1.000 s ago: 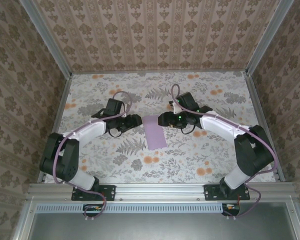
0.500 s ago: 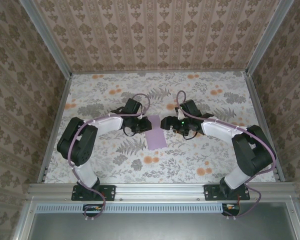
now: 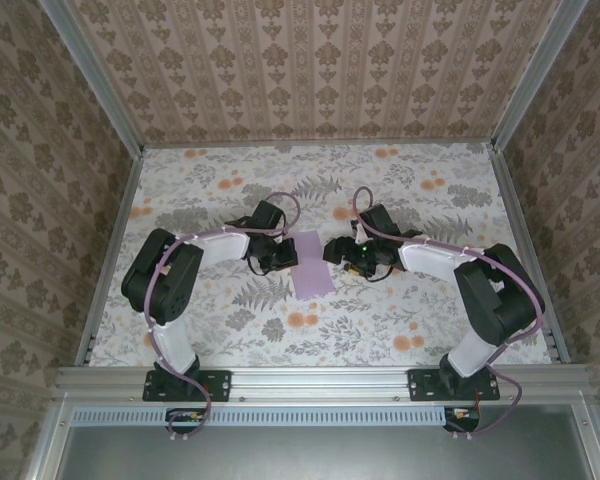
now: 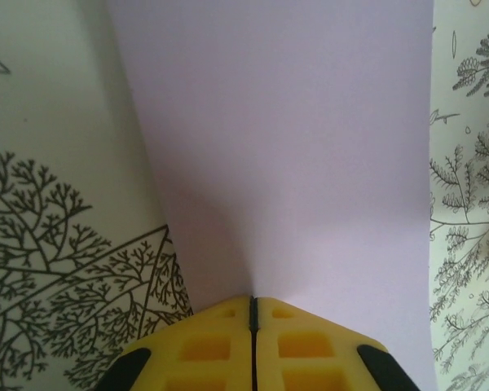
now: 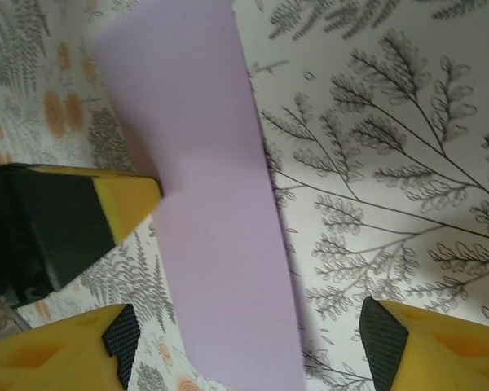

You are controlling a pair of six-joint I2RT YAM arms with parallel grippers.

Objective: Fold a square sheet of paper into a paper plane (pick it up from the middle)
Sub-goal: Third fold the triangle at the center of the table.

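Progress is judged slight: the square sheet of paper [image 3: 313,266] is seen near the middle of the table [image 3: 230,180] as a narrow rectangle, with no dart shape formed. Its left edge is pinched in the clenched left gripper [image 4: 253,300], while the right gripper [image 5: 253,342] is held spread over it, grasping nothing.

Robotics lab test cell, seen from above. A bare aluminium rail [image 3: 320,382] crosses the bottom of the frame, with the left arm [image 3: 162,285] and the right arm [image 3: 492,295] bolted to it. Metal corner posts [image 3: 90,75] rise at upper left and upper right. Brown damask wallpaper panels [image 3: 310,70] box in a table [image 3: 380,320] covered in floral print: homely patterns fixed inside an industrial frame.
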